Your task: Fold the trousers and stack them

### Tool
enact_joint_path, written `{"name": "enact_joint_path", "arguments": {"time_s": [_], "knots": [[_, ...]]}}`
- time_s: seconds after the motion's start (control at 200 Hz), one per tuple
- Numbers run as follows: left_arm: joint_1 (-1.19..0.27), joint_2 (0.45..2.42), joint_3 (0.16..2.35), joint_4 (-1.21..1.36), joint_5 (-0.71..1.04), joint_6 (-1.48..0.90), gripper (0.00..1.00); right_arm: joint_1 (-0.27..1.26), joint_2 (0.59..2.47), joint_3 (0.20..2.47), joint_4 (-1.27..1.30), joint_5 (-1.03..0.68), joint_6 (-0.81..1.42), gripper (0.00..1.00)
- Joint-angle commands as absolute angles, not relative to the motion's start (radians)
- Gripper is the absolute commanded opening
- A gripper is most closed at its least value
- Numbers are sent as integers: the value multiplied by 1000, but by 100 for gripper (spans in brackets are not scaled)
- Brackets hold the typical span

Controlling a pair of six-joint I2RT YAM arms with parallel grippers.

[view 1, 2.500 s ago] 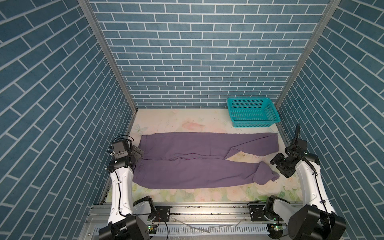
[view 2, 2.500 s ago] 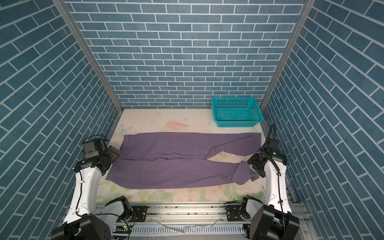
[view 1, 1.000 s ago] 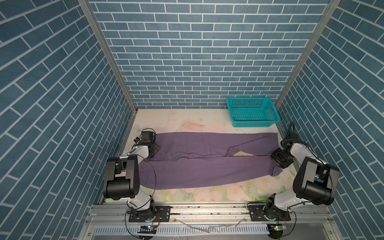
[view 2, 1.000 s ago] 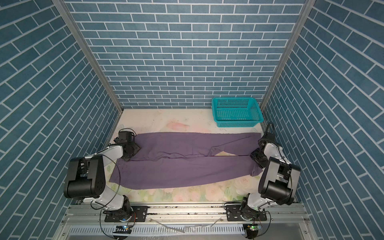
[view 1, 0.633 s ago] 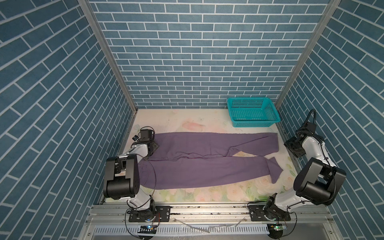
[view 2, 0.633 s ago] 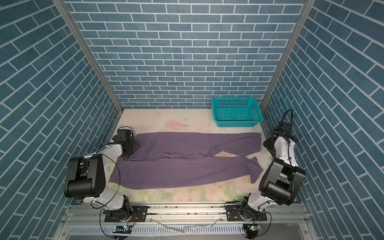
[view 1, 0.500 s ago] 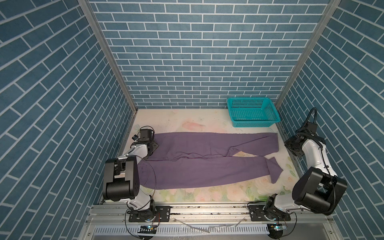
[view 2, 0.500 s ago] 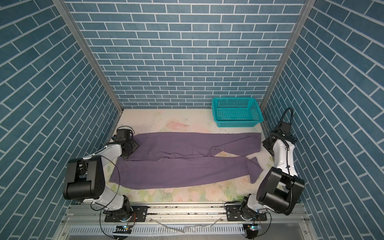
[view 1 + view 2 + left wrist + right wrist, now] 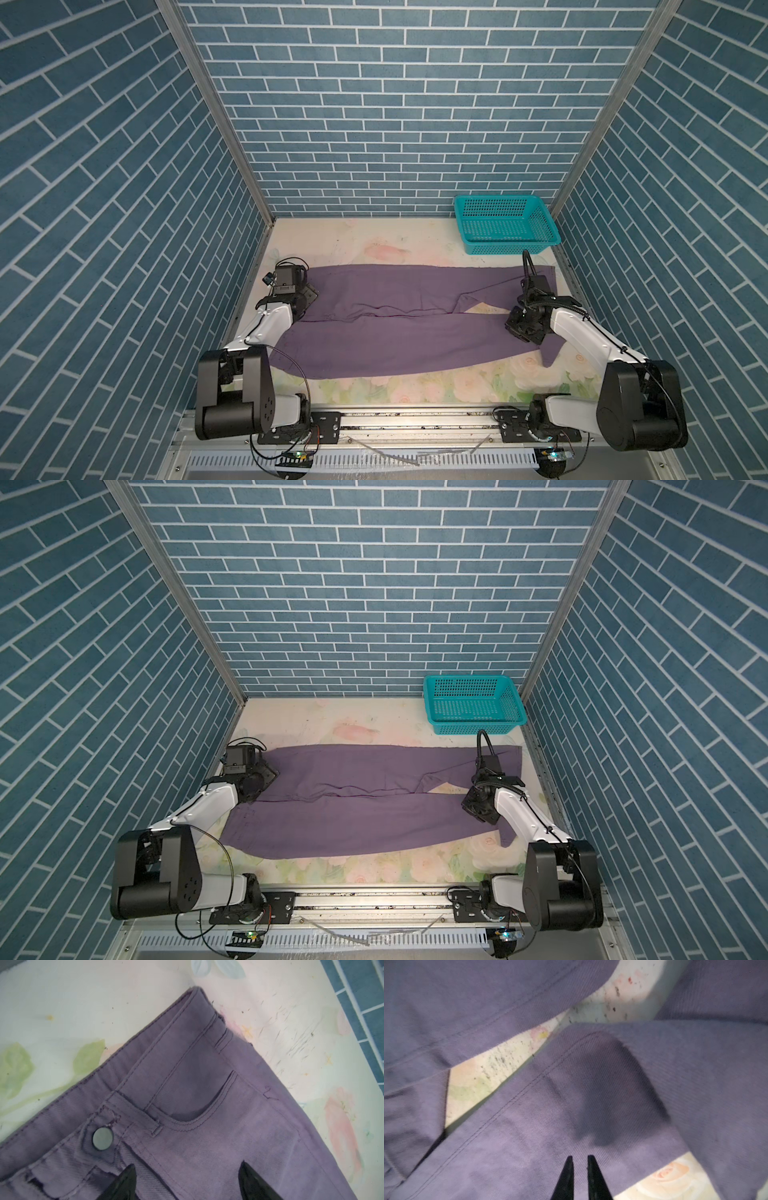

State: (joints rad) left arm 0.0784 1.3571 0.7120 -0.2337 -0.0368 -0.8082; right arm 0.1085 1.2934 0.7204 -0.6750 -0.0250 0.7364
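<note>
**Jaw State and Garment Position Before the First Fold**

The left gripper [image 9: 187,1164] has its jaws wide apart and holds nothing. Its tips are just above the cloth, beside the waistband button [image 9: 103,1139]. The right gripper [image 9: 580,1159] has its jaws almost together, with only a thin slit between the tips. The tips are at the cloth surface, and it cannot be determined whether a pinch of fabric is caught between them.

The trousers [image 9: 395,332] lie flat and unfolded on the table [image 9: 374,249]. Their long axis runs parallel to the front edge, with the waistband at the left edge and the leg ends at the right edge. One leg lies toward the far edge and the other toward the front edge. The legs part near the right end, where bare table shows between them. The basket [image 9: 505,224] stands in the far right corner, just beyond the end of the far leg.

Governing relation: one gripper is at each end of the long axis.
- In both top views the left gripper [image 9: 305,297] is at the waistband, so the left arm is the nearer one for that end.
- The right gripper [image 9: 524,328] rests on the near leg close to its end, so the right arm is the nearer one for the hems.

Assessment: no fold is made yet. A lengthwise fold probably needs both ends gripped on the same leg. The left jaws must first close on cloth.
</note>
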Motion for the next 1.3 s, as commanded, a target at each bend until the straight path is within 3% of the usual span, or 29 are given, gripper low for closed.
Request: {"name": "enact_joint_path", "arguments": {"time_s": [0.0, 0.195, 0.305, 0.46, 0.58, 0.74, 0.93, 0.995, 1.13, 1.295], "knots": [[75, 1334, 662, -236, -23, -807, 79, 102, 1331, 712, -671, 105, 780, 12], [75, 1343, 617, -211, -17, -813, 80, -101, 1364, 743, -656, 159, 693, 9], [75, 1359, 623, -203, -10, -811, 82, -234, 1465, 881, -659, 147, 620, 9], [75, 1348, 616, -183, -4, -805, 83, -264, 1659, 1203, -755, 257, 525, 8], [75, 1334, 610, -181, -9, -798, 84, -264, 1685, 1338, -797, 278, 504, 8], [75, 1345, 597, -130, 40, -818, 84, -253, 1608, 1244, -772, 73, 494, 8], [75, 1313, 607, -152, 86, -803, 77, -216, 1331, 915, -810, 34, 545, 9], [75, 1274, 600, -161, 87, -801, 77, -199, 1214, 834, -850, 28, 559, 15], [75, 1221, 582, -171, 80, -802, 78, -112, 1072, 771, -955, 39, 600, 50], [74, 1225, 573, -174, 91, -796, 81, -67, 1095, 707, -910, 65, 669, 65]]}}
